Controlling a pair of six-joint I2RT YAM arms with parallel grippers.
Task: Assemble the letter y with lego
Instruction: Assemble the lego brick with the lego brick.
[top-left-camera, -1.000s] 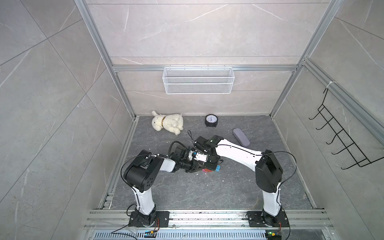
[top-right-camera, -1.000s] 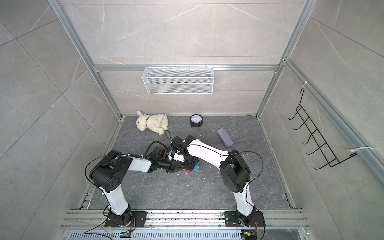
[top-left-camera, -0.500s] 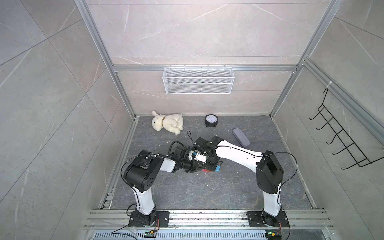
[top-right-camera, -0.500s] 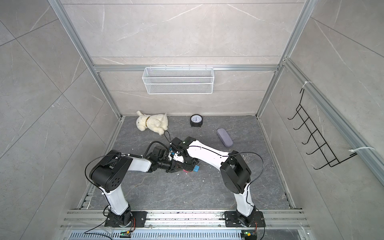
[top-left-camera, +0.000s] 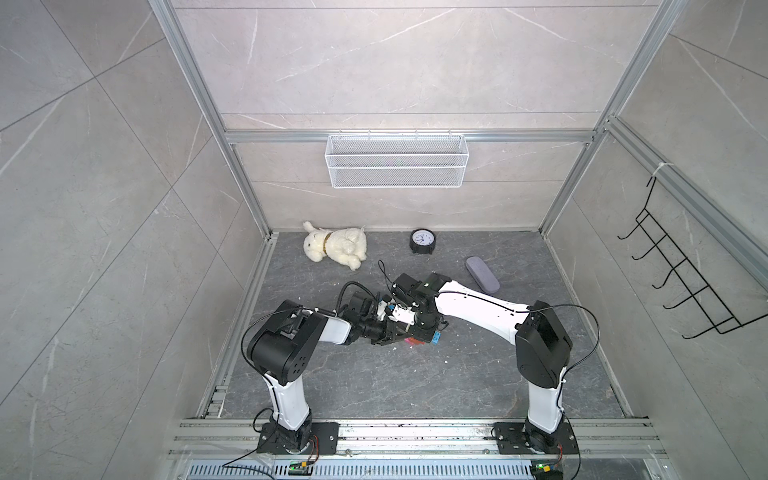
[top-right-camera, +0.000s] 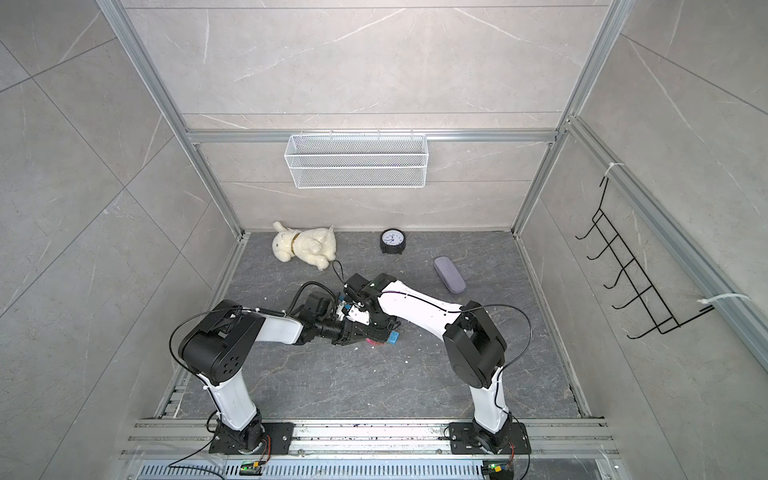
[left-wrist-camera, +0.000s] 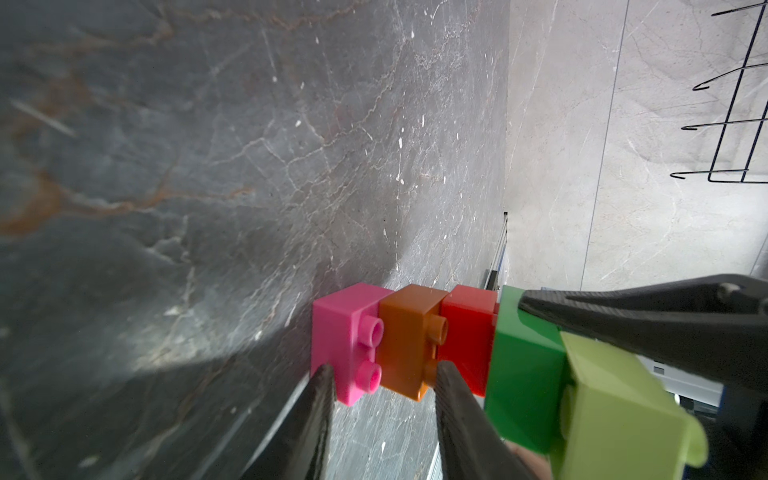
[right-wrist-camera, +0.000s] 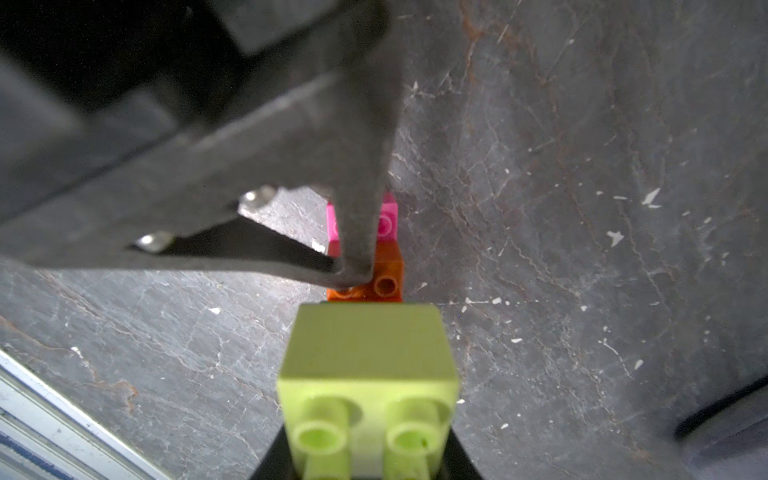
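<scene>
Glossy plastic lego (left-wrist-camera: 409, 340), matt veined stone floor (left-wrist-camera: 208, 166), fluffy cloth toy dog (top-left-camera: 337, 248)

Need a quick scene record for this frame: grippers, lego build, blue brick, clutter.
left gripper: shut on pink brick and orange brick
right gripper: shut on yellow-green brick
build: pink, orange, red brick stepped in a row, then green brick, yellow-green on it
blue brick: beside right gripper; joined or loose unclear
clutter: plush dog, clock, glasses case, all at the back

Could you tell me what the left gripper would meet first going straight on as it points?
The left gripper clamps the pink plastic brick and orange plastic brick; straight on, it would probably meet the dark grey stone tabletop just beyond them, though depth is unclear.
</scene>
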